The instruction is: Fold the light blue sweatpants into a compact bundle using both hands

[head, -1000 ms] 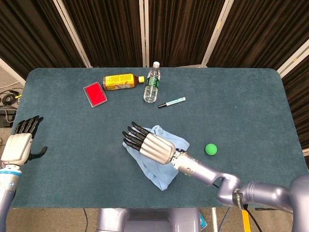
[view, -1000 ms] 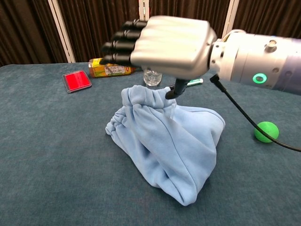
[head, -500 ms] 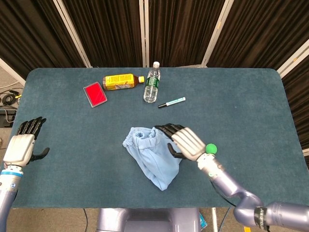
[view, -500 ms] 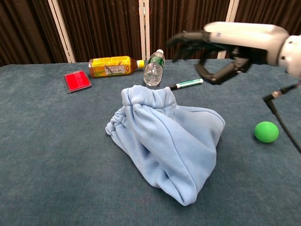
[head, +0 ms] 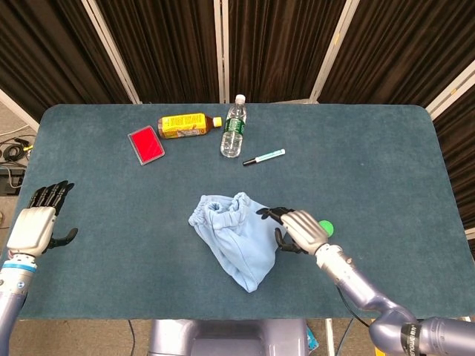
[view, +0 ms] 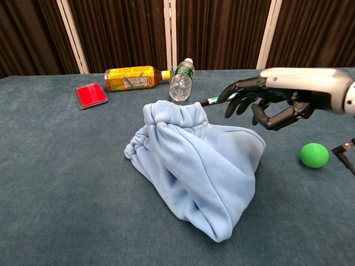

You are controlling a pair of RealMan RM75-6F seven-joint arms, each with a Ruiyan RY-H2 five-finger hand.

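We see the sweatpants (head: pixel 237 239) bunched at the frame's center (waistband up). Our right hand (head: pixel 298 229) hovers just right of them, fingers half curled, empty; our left hand (head: pixel 35 223) waits open at far left.

Soft cloth on matt felt-like table (head: pixel 386 163).
Sweatpants (view: pixel 194 166): fleecy, matt, gathered hems. Right hand (view: pixel 277 97): smooth silvery shell, black fingers. Water bottle (head: pixel 233 127): clear glossy plastic. Ball (view: pixel 314 154): matt.

My desk (head: pixel 386 148) holds sweatpants (head: pixel 236 237) at centre, green ball (head: pixel 325 227) right, red case (head: pixel 146 144), two bottles (head: pixel 231 127) and a marker (head: pixel 264 157) above.
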